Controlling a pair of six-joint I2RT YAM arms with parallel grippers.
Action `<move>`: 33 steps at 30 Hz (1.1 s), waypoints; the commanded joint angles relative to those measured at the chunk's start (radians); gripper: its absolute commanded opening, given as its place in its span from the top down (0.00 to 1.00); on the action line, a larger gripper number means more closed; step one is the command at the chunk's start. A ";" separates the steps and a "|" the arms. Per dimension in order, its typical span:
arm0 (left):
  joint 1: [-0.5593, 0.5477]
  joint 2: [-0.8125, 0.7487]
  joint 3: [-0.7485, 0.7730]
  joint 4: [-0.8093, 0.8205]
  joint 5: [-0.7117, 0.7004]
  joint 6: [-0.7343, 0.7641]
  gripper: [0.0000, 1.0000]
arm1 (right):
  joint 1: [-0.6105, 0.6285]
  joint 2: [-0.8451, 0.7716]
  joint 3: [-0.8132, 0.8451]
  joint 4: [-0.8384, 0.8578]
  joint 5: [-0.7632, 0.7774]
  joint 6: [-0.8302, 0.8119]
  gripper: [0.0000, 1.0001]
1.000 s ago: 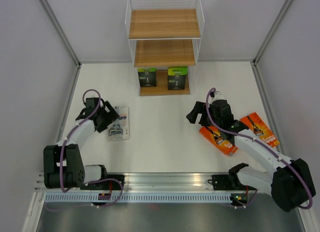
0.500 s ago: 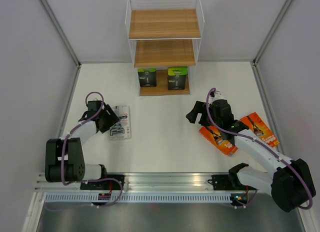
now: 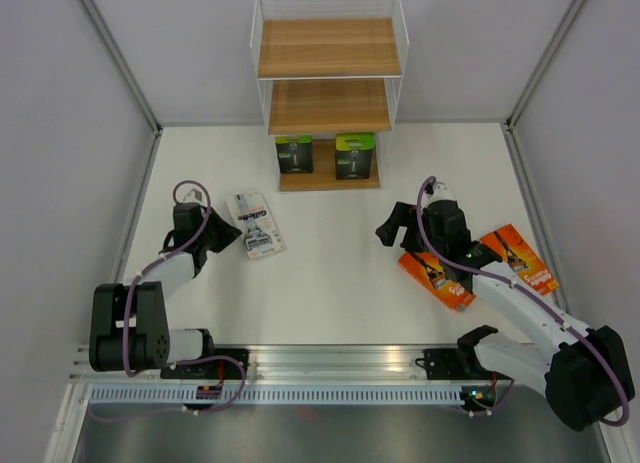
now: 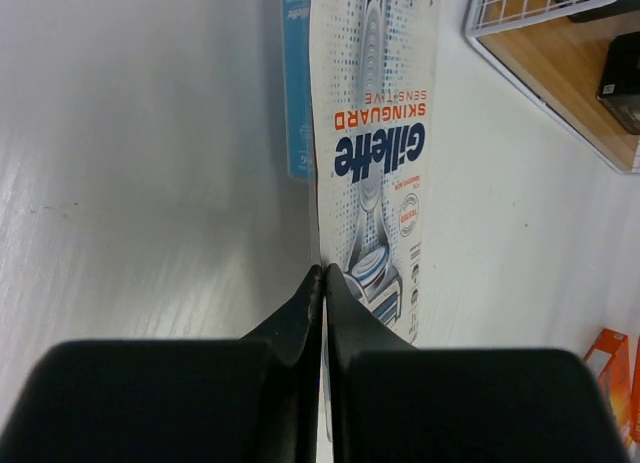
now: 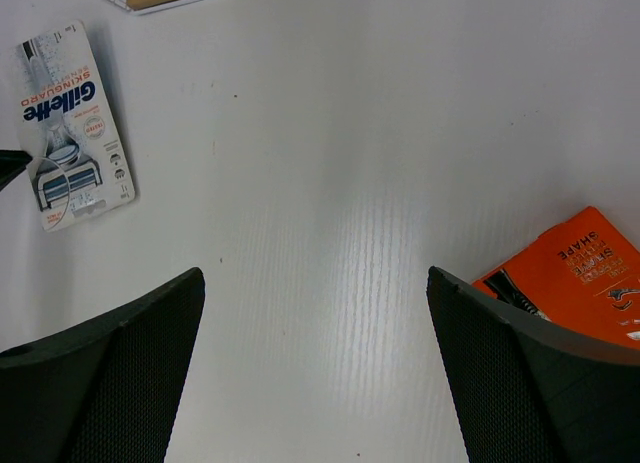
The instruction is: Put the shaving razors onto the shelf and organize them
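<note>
Spanning most of the overhead view, the white table (image 3: pixel 330 283) carries the three-tier shelf (image 3: pixel 330 105) at its far edge. The shelf's top and middle boards are bare. Its bottom board holds the two black packs (image 3: pixel 294 153) (image 3: pixel 355 154), standing side by side with their lime-green ends up, so that share of the work looks done.

Three shaving razors lie on the table, well apart from the shelf. The two orange packs sit on the right: one orange pack (image 3: pixel 437 276) is just beside and partly under the right arm, and the other orange pack (image 3: pixel 522 255) is farther out toward the right wall.

The right gripper (image 3: pixel 402 231) hangs over bare table with its fingers spread wide and nothing between them. Its wrist view shows an orange corner just past one finger.

The blister pack (image 3: pixel 255 223) lies on the left, angled on the table. The left gripper (image 4: pixel 322 273) is right at the pack's left edge with its fingers pressed tight together. They may have nipped the thin card edge, but the wrist view is too close to say.

By my reckoning two of five packs are placed, with three left to place and then the arranging to do.
</note>
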 commanded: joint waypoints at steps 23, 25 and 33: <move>-0.599 -0.053 0.571 -0.913 -0.495 0.287 0.98 | 0.002 -0.102 -0.005 -0.068 0.030 0.034 0.02; -0.586 -0.053 0.537 -0.849 -0.543 0.237 0.98 | 0.002 -0.108 -0.023 -0.067 0.019 0.034 0.02; -0.245 -0.126 0.321 -0.614 -0.352 -0.020 0.15 | 0.004 -0.077 -0.035 -0.038 -0.021 0.041 0.02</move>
